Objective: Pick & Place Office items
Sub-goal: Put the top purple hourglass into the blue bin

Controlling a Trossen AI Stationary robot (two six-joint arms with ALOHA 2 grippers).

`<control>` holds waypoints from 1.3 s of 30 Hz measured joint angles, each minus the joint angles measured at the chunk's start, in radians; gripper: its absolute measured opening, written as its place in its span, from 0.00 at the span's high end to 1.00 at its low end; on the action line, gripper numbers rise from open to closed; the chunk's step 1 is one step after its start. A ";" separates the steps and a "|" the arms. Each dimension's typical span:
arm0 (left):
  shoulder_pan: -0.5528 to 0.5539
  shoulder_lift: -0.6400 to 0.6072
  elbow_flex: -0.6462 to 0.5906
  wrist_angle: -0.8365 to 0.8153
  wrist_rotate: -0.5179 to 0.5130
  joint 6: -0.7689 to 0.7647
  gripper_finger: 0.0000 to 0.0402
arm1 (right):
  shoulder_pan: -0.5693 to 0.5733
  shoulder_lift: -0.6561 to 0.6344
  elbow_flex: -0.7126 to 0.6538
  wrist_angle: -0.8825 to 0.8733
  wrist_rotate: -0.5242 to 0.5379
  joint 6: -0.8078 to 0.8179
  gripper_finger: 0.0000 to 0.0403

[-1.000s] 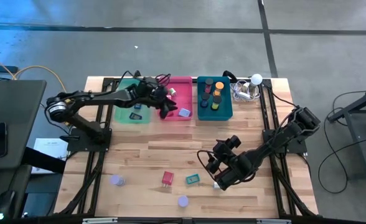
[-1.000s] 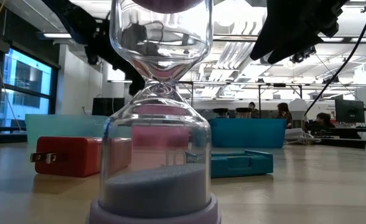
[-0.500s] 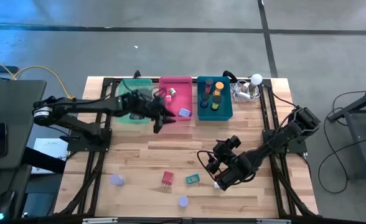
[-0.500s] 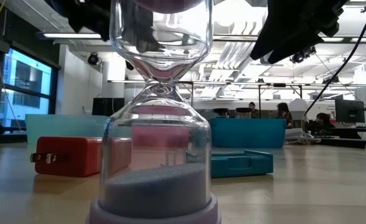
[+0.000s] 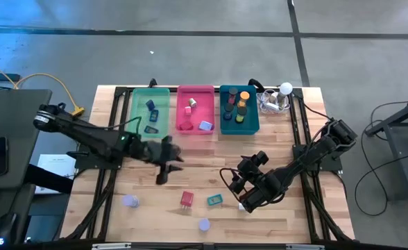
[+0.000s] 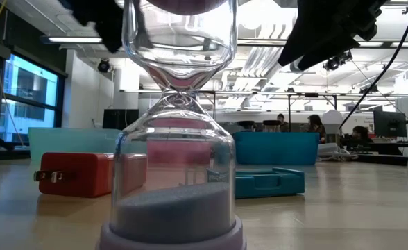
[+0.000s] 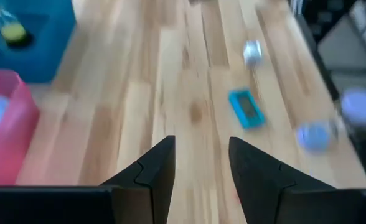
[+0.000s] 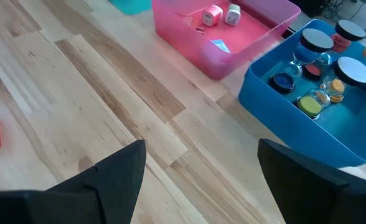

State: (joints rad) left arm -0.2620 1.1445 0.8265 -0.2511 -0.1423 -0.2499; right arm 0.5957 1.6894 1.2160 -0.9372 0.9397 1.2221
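Left arm has swung off the trays since a second ago; then it reached over the pink tray, and now the left gripper (image 5: 164, 167) hangs over bare table boards in front of the green tray (image 5: 150, 111), toward the table's middle. Its fingers (image 7: 155, 177) stand a little apart, nothing between them.

Right gripper (image 5: 244, 192) unchanged, parked well above the table, right of the middle toward the front, fingers (image 8: 117, 174) spread wide and empty.

Loose items on the front boards:
- red plug block (image 5: 187, 200), roughly square from above; in the low view (image 6: 79, 173) it lies flat with two prongs pointing to that picture's left.
- teal block (image 5: 214, 200) just right of the red one, apart from it, long axis slightly tilted off the table's width; the left wrist view shows it as a flat rectangle (image 7: 246, 108).
- lavender-capped hourglass (image 5: 203, 224) near the front edge, upright, long axis vertical, pale sand settled in the lower bulb (image 6: 176, 201).
- second lavender disc (image 5: 130, 201) off to the front left, well apart from the rest.

Trays at the back: pink tray (image 5: 196, 110) holds a few small pieces; teal tray (image 5: 239, 111) holds round-capped pieces standing on end, caps up (image 8: 320, 41).
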 joint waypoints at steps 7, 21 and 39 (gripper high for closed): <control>-0.187 -0.038 0.000 -0.217 -0.113 -0.010 0.64 | 0.000 0.000 0.000 0.001 -0.001 0.000 0.26; -0.368 -0.038 0.000 -0.395 -0.121 -0.309 0.64 | -0.010 0.000 0.000 0.009 0.000 -0.023 0.26; -0.372 -0.037 0.000 -0.400 -0.051 -0.379 0.64 | -0.010 0.000 0.000 0.011 0.002 -0.023 0.26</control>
State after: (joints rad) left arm -0.6337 1.1080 0.8261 -0.6510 -0.1932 -0.6290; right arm 0.5861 1.6897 1.2160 -0.9260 0.9417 1.1988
